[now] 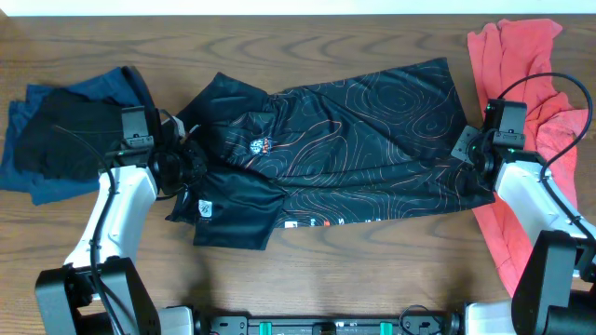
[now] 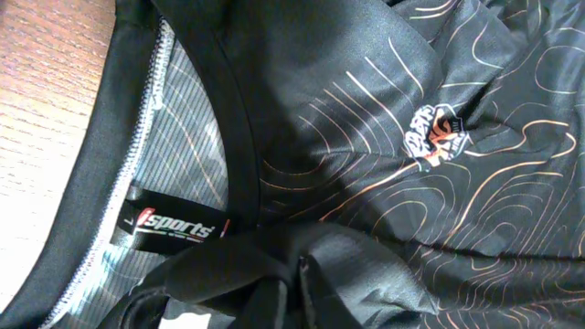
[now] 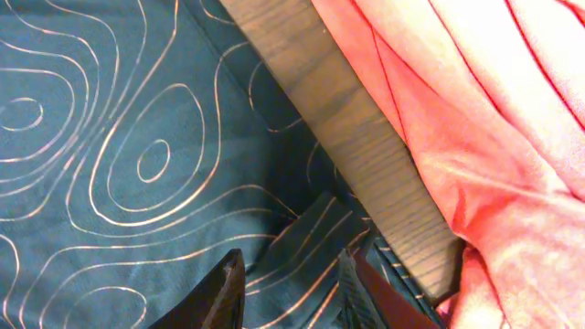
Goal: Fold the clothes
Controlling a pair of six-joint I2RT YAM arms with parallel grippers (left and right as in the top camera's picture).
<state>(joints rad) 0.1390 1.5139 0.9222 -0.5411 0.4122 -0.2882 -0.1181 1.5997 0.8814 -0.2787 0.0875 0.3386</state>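
Note:
The black jersey point(image 1: 354, 121) with thin orange contour lines lies spread across the middle of the table, its left part folded over. My left gripper point(image 1: 186, 166) sits at the collar end. In the left wrist view my left gripper point(image 2: 297, 277) is shut on a bunched fold of the jersey point(image 2: 384, 137), just below the neck label point(image 2: 174, 224). My right gripper point(image 1: 468, 154) is at the jersey's right edge. Seen from the right wrist, my right gripper point(image 3: 292, 292) stands open over the jersey point(image 3: 119, 137), with fabric lying between the fingers. A coral-red garment point(image 1: 521, 56) lies crumpled at the far right.
Folded blue and plain black pieces point(image 1: 56, 140) lie at the left edge, beside my left arm. A narrow strip of bare wooden table point(image 3: 338, 119) separates the jersey from the coral-red garment point(image 3: 494, 119). A round badge point(image 1: 262, 146) shows on the jersey's chest.

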